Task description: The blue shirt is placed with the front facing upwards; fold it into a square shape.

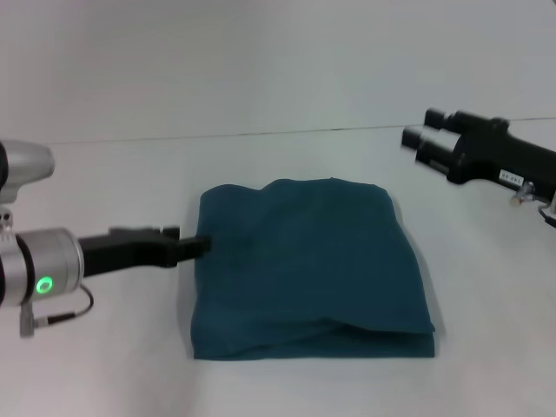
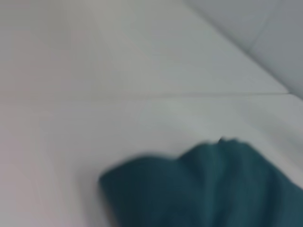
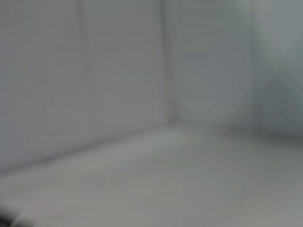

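Observation:
The blue shirt [image 1: 308, 265] lies folded into a roughly square bundle in the middle of the white table [image 1: 104, 365]. Layered edges show along its near side, and no lettering is visible. My left gripper [image 1: 198, 246] reaches in low from the left, its tip above the shirt's left edge. The left wrist view shows a rounded part of the blue shirt [image 2: 213, 189] close up. My right gripper [image 1: 419, 129] hovers open above the table at the far right, well clear of the cloth. The right wrist view shows no shirt.
The white table [image 3: 189, 179] runs back to a plain pale wall [image 1: 261, 61]. The far table edge [image 1: 261, 135] lies behind the shirt. Bare tabletop surrounds the bundle on every side.

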{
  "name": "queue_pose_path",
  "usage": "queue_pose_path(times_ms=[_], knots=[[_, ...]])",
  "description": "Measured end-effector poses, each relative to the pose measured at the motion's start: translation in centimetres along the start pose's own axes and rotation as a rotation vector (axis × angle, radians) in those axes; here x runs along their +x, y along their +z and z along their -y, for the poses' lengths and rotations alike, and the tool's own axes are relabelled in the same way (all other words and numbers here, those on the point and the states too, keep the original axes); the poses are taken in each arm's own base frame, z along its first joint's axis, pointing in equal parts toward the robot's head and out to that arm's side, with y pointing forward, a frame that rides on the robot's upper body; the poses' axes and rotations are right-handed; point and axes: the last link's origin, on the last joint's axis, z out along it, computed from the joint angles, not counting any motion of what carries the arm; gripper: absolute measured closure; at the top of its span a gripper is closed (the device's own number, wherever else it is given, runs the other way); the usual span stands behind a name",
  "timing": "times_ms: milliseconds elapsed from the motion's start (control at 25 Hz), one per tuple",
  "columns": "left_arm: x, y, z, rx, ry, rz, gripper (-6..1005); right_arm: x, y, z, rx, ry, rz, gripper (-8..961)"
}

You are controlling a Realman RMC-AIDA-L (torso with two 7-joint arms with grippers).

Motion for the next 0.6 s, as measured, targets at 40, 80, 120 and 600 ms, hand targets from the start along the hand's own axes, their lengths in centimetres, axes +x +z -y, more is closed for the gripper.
queue_pose_path(times_ms=[40,80,120,600], knots=[[0.5,0.0,-0.1,-0.009,0.049,-0.013,672,-0.5,0.1,0.0,-0.050,-0.002,-0.078,579],[0.8,-0.1,-0.2,-0.015,0.083,-0.021,633,-1.0,0.3,-0.1,-0.097,-0.004,-0.150,537],[1.2,0.0,-0.6,-0.029,0.157,-0.035,594,-1.4,0.5,-0.4,-0.138,-0.010,-0.220,494],[0.8,3.0,-4.3,-0.150,0.476,-0.049,76,-1.5,0.8,-2.1,-0.268,-0.100,-0.452,62]])
